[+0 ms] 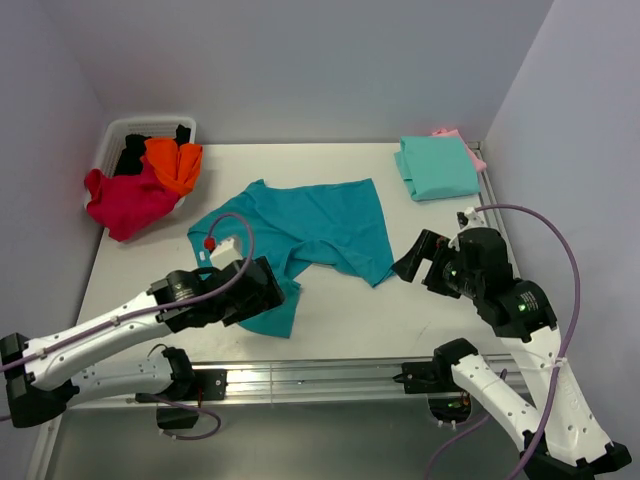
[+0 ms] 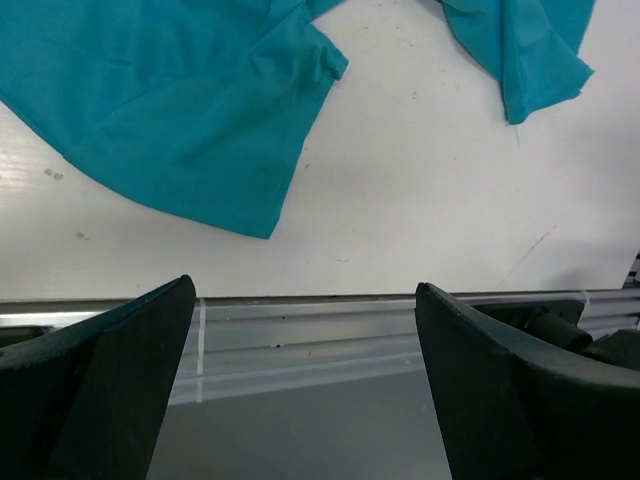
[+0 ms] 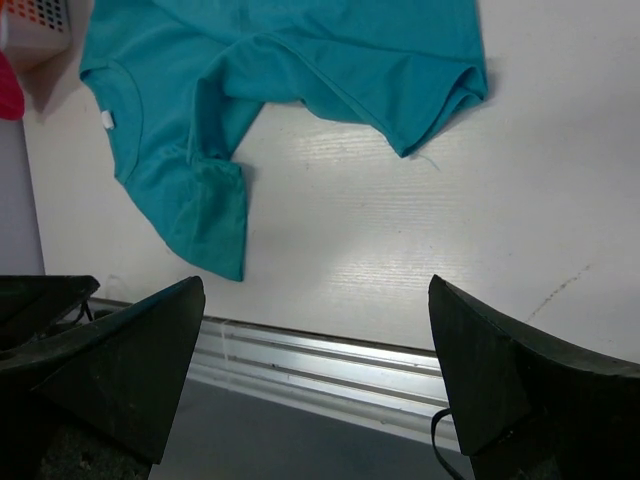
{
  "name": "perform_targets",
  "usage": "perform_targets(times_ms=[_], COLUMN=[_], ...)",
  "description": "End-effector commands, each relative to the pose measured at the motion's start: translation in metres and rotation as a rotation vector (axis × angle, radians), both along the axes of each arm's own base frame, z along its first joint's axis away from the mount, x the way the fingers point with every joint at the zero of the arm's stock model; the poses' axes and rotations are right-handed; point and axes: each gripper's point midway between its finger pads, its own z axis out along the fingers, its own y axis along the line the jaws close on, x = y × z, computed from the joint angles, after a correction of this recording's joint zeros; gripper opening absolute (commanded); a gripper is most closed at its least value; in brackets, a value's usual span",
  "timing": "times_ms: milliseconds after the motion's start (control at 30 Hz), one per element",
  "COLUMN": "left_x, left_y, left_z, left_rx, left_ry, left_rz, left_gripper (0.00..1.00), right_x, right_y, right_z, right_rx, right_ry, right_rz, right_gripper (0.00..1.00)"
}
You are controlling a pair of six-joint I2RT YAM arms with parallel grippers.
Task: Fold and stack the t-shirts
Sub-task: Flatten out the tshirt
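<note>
A deep teal-blue t-shirt [image 1: 310, 235] lies crumpled and partly spread at the table's middle. It also shows in the left wrist view [image 2: 170, 110] and the right wrist view [image 3: 300, 70]. A folded mint-green t-shirt [image 1: 437, 167] lies at the back right on top of a pink one [image 1: 472, 152]. Crimson [image 1: 125, 200], orange [image 1: 175, 163] and black [image 1: 135, 155] shirts spill from the basket. My left gripper [image 1: 272, 290] [image 2: 305, 390] is open and empty above the teal shirt's near-left sleeve. My right gripper [image 1: 420, 258] [image 3: 315, 390] is open and empty, right of the shirt's hem.
A white slotted basket [image 1: 112, 138] stands at the back left corner; its corner shows in the right wrist view [image 3: 35, 25]. An aluminium rail [image 1: 330, 375] runs along the table's near edge. Grey walls close in the back and both sides.
</note>
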Motion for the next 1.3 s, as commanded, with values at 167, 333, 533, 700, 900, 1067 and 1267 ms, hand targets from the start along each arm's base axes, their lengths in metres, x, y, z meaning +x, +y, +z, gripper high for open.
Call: perform_targets(times_ms=[167,333,533,700,900,1067,1267], left_x=[-0.046,-0.082,-0.083,-0.064,-0.033,-0.007,0.015], left_y=[-0.028,-0.047,-0.055,-0.043,-0.048,-0.042,-0.029], left_z=[-0.036,-0.063,-0.075,-0.084,-0.088,-0.104,-0.129], left_rx=[0.029,0.153,0.211,0.239,0.283,0.305,0.357], left_ry=[0.120,0.159,0.125,0.043,-0.050,-0.046,0.011], left_rz=[0.007,-0.037,-0.074,-0.132,-0.310,-0.394,-0.453], left_gripper=[0.96,0.97,0.98,0.96,0.95,0.95,0.95], right_x=[0.003,0.004,0.013,0.018,0.017,0.014,0.011], right_y=[-0.013,-0.009,-0.005,0.005,0.008,0.005,-0.005], right_z=[-0.005,0.002,-0.005,-0.002,-0.007,-0.005,-0.004], right_rx=[-0.099,-0.094,-0.125,-0.085,-0.076,-0.084,-0.117], right_ry=[0.017,-0.029,-0.003,-0.016,-0.007,-0.014,-0.025], right_rz=[-0.008,0.032,0.069,0.097,0.111,0.100,0.073], right_gripper=[1.00,1.00,1.00,1.00,1.00,1.00,1.00])
